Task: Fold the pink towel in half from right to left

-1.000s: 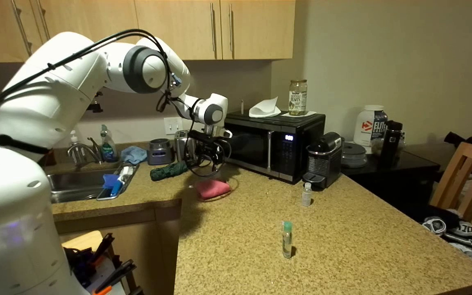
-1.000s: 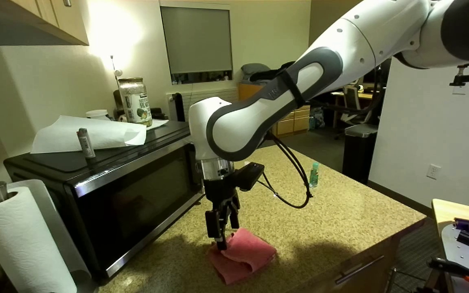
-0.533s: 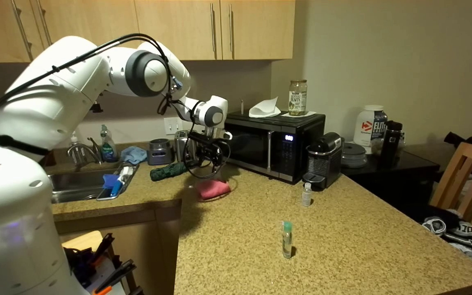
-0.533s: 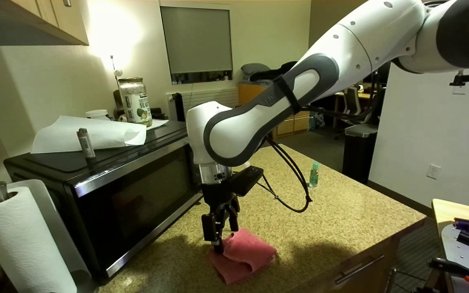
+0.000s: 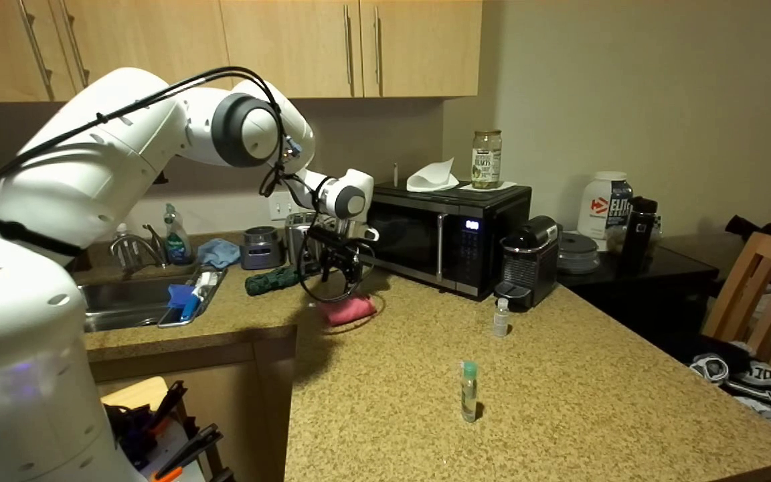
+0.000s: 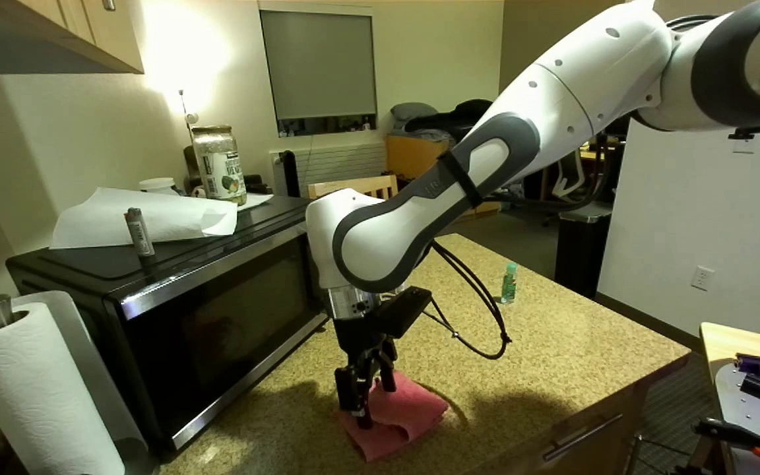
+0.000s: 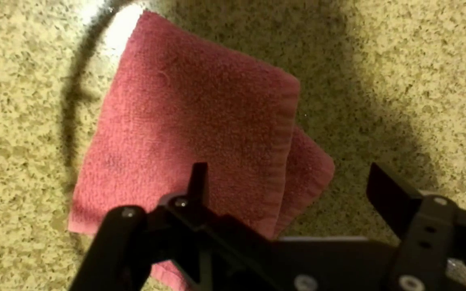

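Note:
The pink towel (image 7: 217, 105) lies on the counter, with one layer folded unevenly over another. In the wrist view a lower corner sticks out to the right from under the top layer, and another bit shows at the lower left. It also shows in both exterior views (image 5: 347, 310) (image 6: 406, 409). My gripper (image 7: 285, 165) is open and empty, pointing down low over the towel. In the wrist view its left finger is over the top layer and its right finger is over bare counter. In an exterior view the gripper (image 6: 377, 406) overlaps the towel's microwave side; contact cannot be told.
The black microwave (image 6: 235, 336) stands close beside the gripper, with a paper towel roll (image 6: 30, 389) near it. A green-capped bottle (image 5: 469, 395), a small clear bottle (image 5: 500, 320) and a coffee machine (image 5: 527, 264) stand on the counter (image 5: 559, 402). A dark green bundle (image 5: 275, 280) lies behind the towel.
The arm has lowered, and the gripper has moved down and slightly across the towel. The fingers stay apart. The towel looks unmoved.

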You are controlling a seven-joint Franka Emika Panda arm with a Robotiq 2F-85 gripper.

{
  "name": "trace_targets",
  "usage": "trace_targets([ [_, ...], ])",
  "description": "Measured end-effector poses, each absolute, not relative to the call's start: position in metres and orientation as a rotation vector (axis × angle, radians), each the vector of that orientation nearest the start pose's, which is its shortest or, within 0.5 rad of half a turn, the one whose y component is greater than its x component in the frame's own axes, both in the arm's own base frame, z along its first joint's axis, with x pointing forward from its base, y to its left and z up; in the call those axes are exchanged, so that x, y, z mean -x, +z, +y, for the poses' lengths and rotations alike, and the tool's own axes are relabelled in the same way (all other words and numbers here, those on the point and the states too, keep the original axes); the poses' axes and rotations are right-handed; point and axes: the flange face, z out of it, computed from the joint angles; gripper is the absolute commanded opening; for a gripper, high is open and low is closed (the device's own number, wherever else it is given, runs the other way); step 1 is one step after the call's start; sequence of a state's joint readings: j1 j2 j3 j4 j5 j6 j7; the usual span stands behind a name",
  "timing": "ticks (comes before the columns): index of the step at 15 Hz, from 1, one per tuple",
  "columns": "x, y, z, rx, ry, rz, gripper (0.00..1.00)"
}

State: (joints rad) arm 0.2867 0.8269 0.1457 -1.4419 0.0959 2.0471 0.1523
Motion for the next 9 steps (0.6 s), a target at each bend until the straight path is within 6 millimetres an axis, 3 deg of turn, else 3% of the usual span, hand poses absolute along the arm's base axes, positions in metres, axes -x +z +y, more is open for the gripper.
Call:
trace_targets([
  [4, -0.636, 0.173, 0.284, 2.983, 0.423, -0.248, 1.0],
  [5, -0.635, 0.171, 0.285, 2.98, 0.428, -0.236, 0.75],
  [6, -0.635, 0.17, 0.285, 2.975, 0.434, -0.223, 0.73],
  [9, -0.634, 0.165, 0.285, 2.952, 0.452, -0.183, 0.53],
])
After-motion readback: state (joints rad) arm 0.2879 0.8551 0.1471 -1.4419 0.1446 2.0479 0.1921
